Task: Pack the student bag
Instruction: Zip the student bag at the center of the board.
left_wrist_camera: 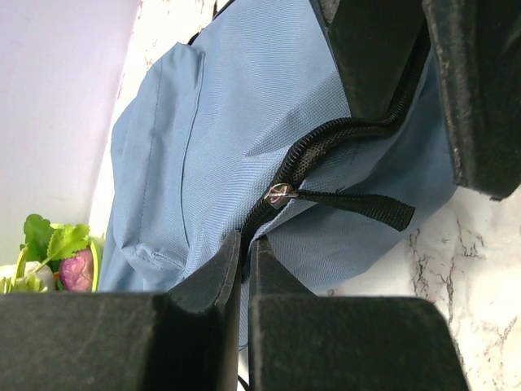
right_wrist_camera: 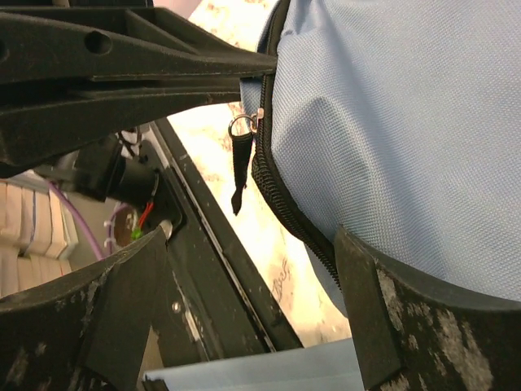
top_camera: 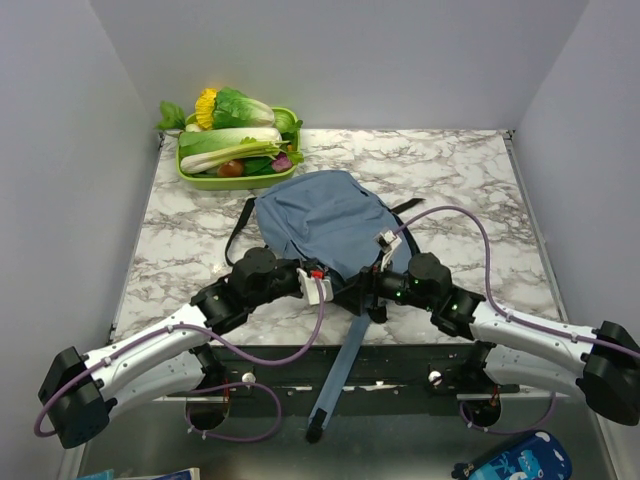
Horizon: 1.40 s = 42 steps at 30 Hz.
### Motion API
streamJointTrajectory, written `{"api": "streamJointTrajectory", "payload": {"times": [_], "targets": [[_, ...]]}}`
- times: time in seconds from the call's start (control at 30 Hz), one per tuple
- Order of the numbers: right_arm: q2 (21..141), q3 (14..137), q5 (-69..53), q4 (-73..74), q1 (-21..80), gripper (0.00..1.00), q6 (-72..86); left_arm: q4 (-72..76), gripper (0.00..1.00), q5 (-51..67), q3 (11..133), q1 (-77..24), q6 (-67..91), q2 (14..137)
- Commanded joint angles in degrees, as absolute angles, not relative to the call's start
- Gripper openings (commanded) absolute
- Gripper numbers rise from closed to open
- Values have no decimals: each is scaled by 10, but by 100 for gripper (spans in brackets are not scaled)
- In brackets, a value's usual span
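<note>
The student bag (top_camera: 325, 222), dusty-blue fabric, lies at the middle of the marble table (top_camera: 470, 180) with its zipped edge towards the arms. My left gripper (left_wrist_camera: 246, 240) is shut on a fold of the bag's fabric just below the zipper slider (left_wrist_camera: 279, 193); in the top view the left gripper (top_camera: 335, 288) sits at the bag's near edge. My right gripper (right_wrist_camera: 251, 240) is open beside the bag, nothing between its fingers, one finger (right_wrist_camera: 366, 285) against the blue fabric. The black zipper pull (right_wrist_camera: 240, 159) hangs free. In the top view the right gripper (top_camera: 368, 288) faces the left one.
A green tray (top_camera: 205, 180) of vegetables stands at the table's back left corner. A blue strap (top_camera: 338, 372) hangs over the table's near edge. A dark-blue printed pouch (top_camera: 518, 462) lies below the table at the right. Walls close in both sides.
</note>
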<state>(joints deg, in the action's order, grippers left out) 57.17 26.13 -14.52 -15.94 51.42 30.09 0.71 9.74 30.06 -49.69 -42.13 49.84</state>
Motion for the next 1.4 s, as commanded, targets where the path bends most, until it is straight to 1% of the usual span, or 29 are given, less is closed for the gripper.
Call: {"api": "streamJointTrajectory", "payload": {"times": [0.0, 0.13, 0.17, 0.23, 0.27, 0.3, 0.33, 0.37, 0.4, 0.47, 0.5, 0.57, 0.6, 0.7, 0.77, 0.83, 0.93, 1.0, 1.13, 1.27, 1.37], "targets": [[585, 236, -30, -262, 539, 91, 347, 78, 4, 126, 316, -494, -422, 497], [606, 268, -6, -231, 558, 88, 355, 77, 5, 134, 321, -497, -427, 501], [600, 275, -4, -192, 560, 85, 354, 78, 6, 134, 321, -497, -427, 501], [576, 306, 48, -123, 570, 83, 350, 82, 6, 134, 323, -498, -428, 503], [539, 319, 71, -45, 577, 83, 342, 83, 6, 133, 324, -498, -426, 503], [514, 340, 128, -3, 594, 83, 337, 86, 7, 133, 325, -499, -417, 504], [492, 352, 155, 43, 599, 83, 337, 87, 7, 133, 327, -499, -410, 505], [473, 363, 178, 125, 601, 84, 342, 90, 8, 135, 327, -500, -399, 507], [435, 373, 212, 162, 602, 84, 348, 96, 9, 137, 330, -502, -388, 510], [405, 389, 232, 243, 603, 84, 386, 106, 10, 141, 331, -506, -357, 519], [390, 388, 223, 255, 603, 85, 398, 117, 10, 143, 333, -508, -347, 522], [376, 359, 191, 234, 603, 85, 412, 118, 10, 149, 336, -517, -332, 538], [371, 344, 138, 207, 604, 85, 407, 117, 11, 149, 340, -519, -328, 542], [359, 288, 53, 105, 607, 85, 394, 102, 11, 157, 357, -531, -320, 571], [369, 276, 25, 74, 607, 84, 386, 97, 11, 164, 366, -540, -324, 589], [380, 272, 13, 78, 606, 84, 388, 96, 11, 167, 379, -547, -328, 605], [390, 258, 30, 89, 606, 82, 400, 95, 11, 170, 390, -560, -337, 624], [382, 244, 69, 93, 607, 81, 407, 93, 12, 170, 394, -572, -342, 631], [359, 218, 112, 46, 609, 79, 400, 92, 12, 166, 400, -592, -350, 652], [395, 240, 154, 61, 620, 78, 365, 91, 12, 166, 403, -600, -353, 658], [420, 243, 165, 30, 631, 76, 343, 96, 12, 164, 397, -604, -355, 657]]}}
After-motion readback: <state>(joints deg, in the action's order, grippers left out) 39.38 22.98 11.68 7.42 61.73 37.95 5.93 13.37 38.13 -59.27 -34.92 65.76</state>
